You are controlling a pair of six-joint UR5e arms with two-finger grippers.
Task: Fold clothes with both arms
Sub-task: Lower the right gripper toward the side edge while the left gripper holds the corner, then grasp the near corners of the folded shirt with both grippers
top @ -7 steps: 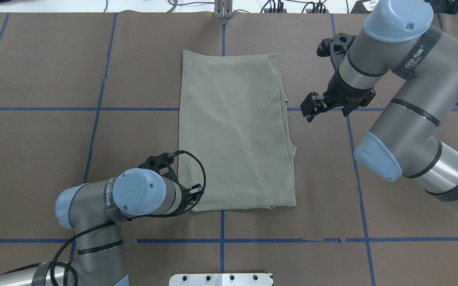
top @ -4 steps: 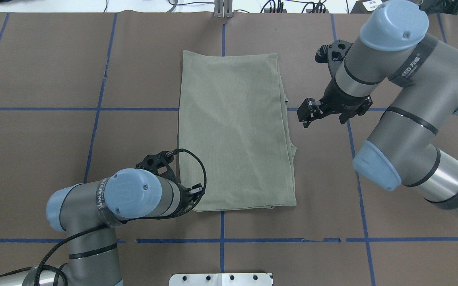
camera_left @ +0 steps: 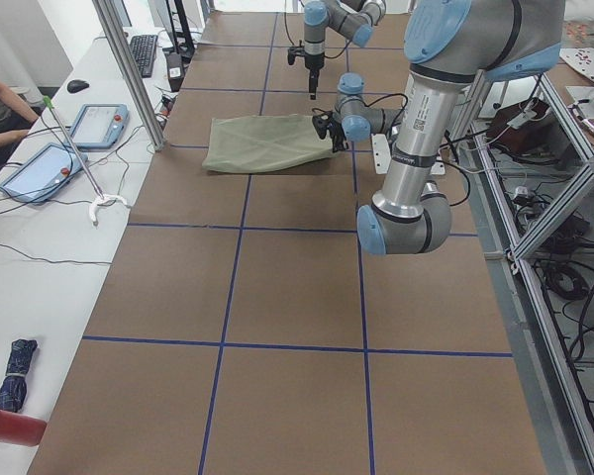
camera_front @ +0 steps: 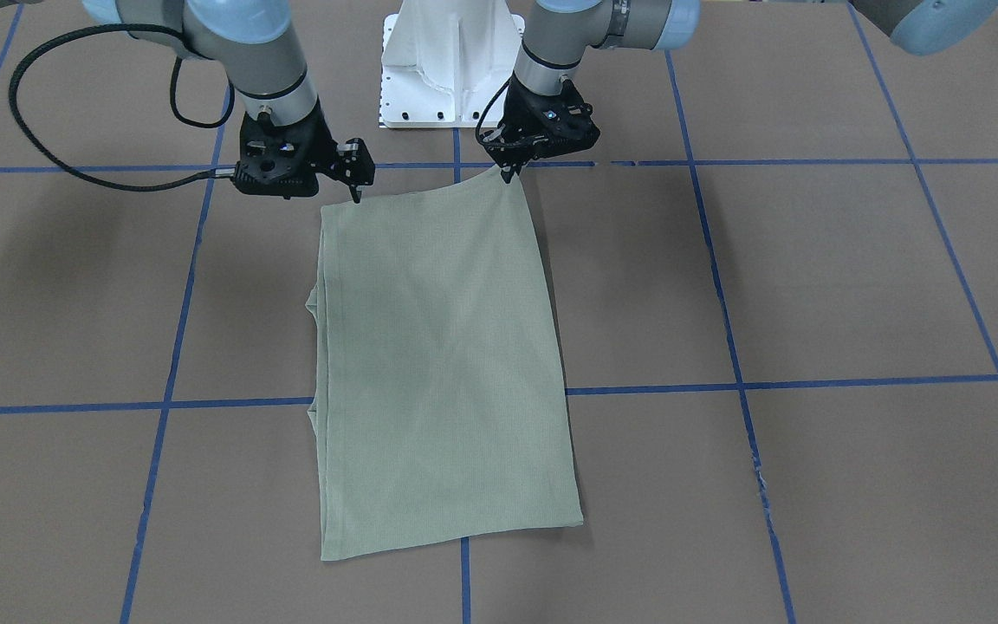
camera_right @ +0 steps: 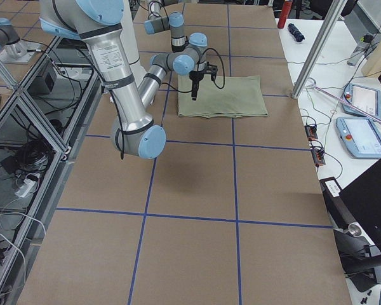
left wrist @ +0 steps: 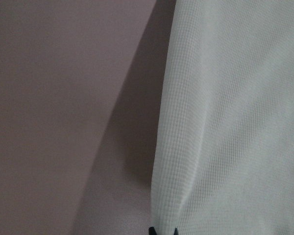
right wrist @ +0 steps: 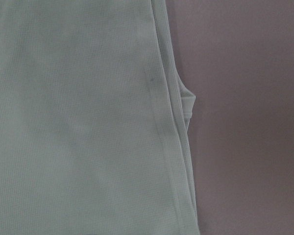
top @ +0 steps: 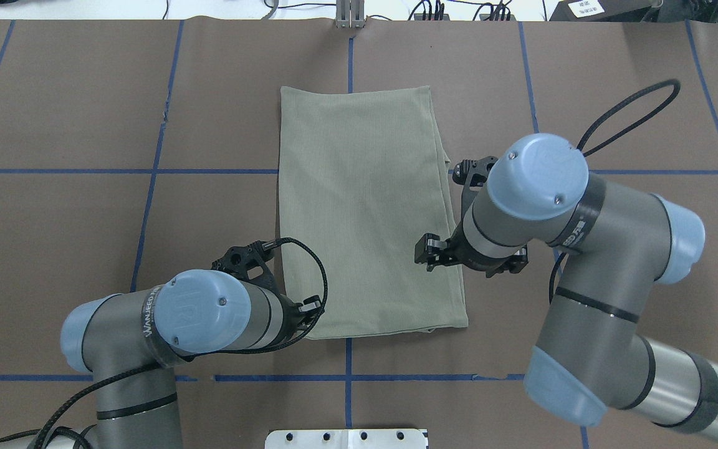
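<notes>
The sage-green shirt lies folded into a long rectangle on the brown table; it also shows in the front view. My left gripper is shut on the shirt's near-left corner, which is raised slightly. The left wrist view shows the cloth edge running between the fingertips. In the overhead view that gripper shows beside its wrist. My right gripper hangs over the shirt's near-right corner and looks open; its body shows in the overhead view. The right wrist view shows the layered shirt edge with no fingers. The hang tag is hidden.
The white pedestal base stands at the table's near edge between the arms. Blue tape lines grid the brown table cover. A side table with tablets and an aluminium post stand beyond the shirt's far end.
My right arm has swung from the far right towards the robot and now sits over the shirt's near-right edge. My left arm has drawn back slightly, and the shirt has shifted slightly towards the robot.
</notes>
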